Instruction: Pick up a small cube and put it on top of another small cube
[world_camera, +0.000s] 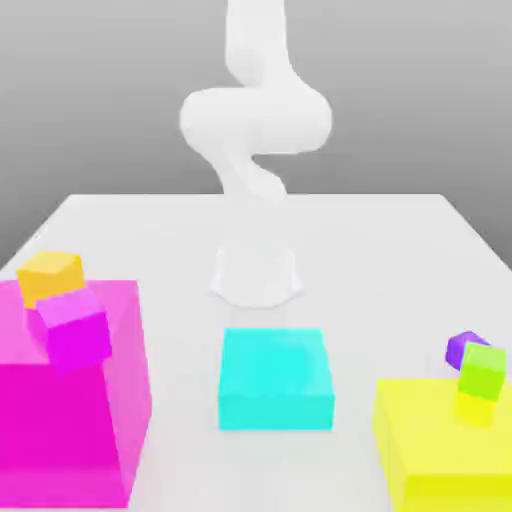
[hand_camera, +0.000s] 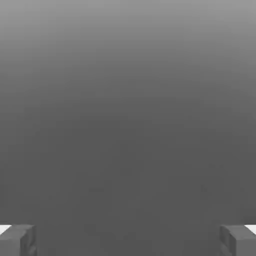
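Several small cubes show in the exterior view. An orange cube (world_camera: 50, 276) and a violet-pink cube (world_camera: 74, 325) sit on the big magenta block (world_camera: 95, 430) at the exterior view's left, touching or nearly so. At the exterior view's right, a green cube (world_camera: 482, 370) rests on the yellow block (world_camera: 430, 455), with a purple cube (world_camera: 463, 348) just behind it. My white arm (world_camera: 255, 120) rises at the table's back and runs out past the top. In the hand view my gripper (hand_camera: 128, 242) is open, its fingertips (hand_camera: 17, 240) wide apart, with plain grey background between them.
A cyan block (world_camera: 276, 378) lies flat at the table's front middle, between the magenta and yellow blocks. The arm's round base (world_camera: 256, 272) stands behind it. The white table (world_camera: 380, 250) stretches back to a grey wall.
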